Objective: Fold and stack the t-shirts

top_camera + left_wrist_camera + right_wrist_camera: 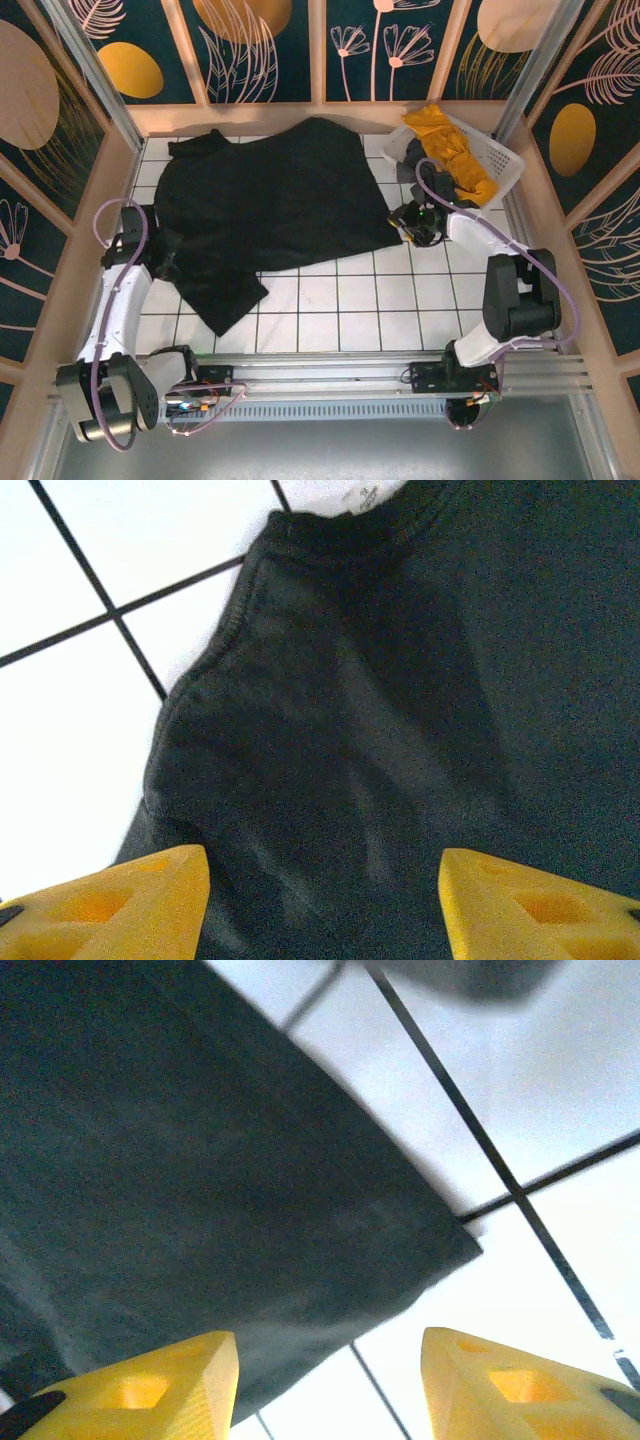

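Observation:
A large black t-shirt (270,205) lies spread across the white tiled table. My left gripper (168,252) sits at its left edge, jaws open over the cloth near the collar (330,535), nothing between the yellow fingers (120,905). My right gripper (412,225) hovers open at the shirt's right corner (440,1255), holding nothing. A mustard yellow t-shirt (455,150) and a dark grey t-shirt (412,158) lie in the basket at the back right.
The white slotted basket (505,160) stands tilted in the back right corner. Patterned walls close in the table on three sides. Bare white tiles (340,310) stretch between the black shirt and the arms' bases.

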